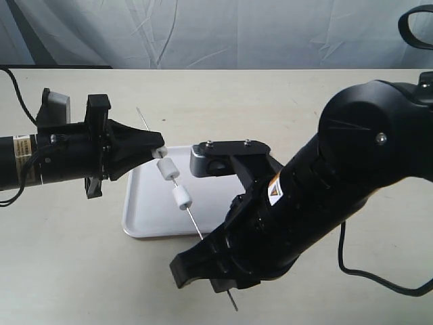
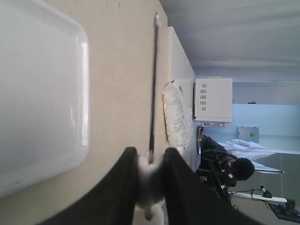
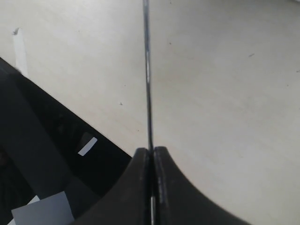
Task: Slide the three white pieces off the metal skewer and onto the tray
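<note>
The thin metal skewer (image 1: pixel 194 220) hangs slanted above the white tray (image 1: pixel 145 203), and the three white pieces are threaded on it. My left gripper (image 1: pixel 160 150) is shut on the top piece (image 1: pixel 161 152). The second piece (image 1: pixel 167 169) and third piece (image 1: pixel 181 197) sit lower on the rod, over the tray. My right gripper (image 1: pixel 220 281) is shut on the skewer's lower part, near the table's front. In the left wrist view the jaws (image 2: pixel 150 154) pinch a white piece (image 2: pixel 149 187), and the skewer (image 2: pixel 153 84) runs on past the tray (image 2: pixel 84 93). In the right wrist view the jaws (image 3: pixel 151 150) clamp the bare skewer (image 3: pixel 147 75).
The right arm's bulky black body (image 1: pixel 352 162) covers the tray's right side. A black cable (image 1: pixel 379 277) trails on the table at the right. Beyond the table, the left wrist view shows a white box (image 2: pixel 213 99) and a printed sheet (image 2: pixel 177 117).
</note>
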